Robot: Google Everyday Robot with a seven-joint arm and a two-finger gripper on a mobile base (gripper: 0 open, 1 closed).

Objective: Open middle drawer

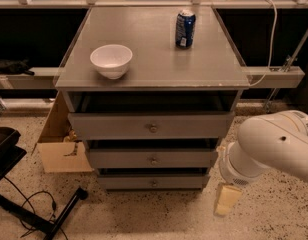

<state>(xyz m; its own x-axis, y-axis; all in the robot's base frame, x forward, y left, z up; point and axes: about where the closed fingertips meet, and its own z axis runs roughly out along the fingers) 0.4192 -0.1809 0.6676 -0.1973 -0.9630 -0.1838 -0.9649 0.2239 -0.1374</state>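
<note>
Facing the grey cabinet (154, 59), you are aiming for the middle drawer (119, 159), sitting between the taller top drawer (109, 126) and slimmer bottom drawer (124, 182). Be swinging the white arm (274, 144) left and pulling straight outward. The gripper (227, 199) is hanging low at right, well apart from the round knob (153, 160), touching nothing; it is spread wide open

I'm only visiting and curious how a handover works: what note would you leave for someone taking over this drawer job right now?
Pincer: low near the floor, off the right side of the cabinet, touching no drawer.
Middle drawer: looks shut, with its knob untouched.
Done: nothing shows on the drawer yet.
Left: bring the pincer to the knob, grip it, and pull the drawer out.
</note>
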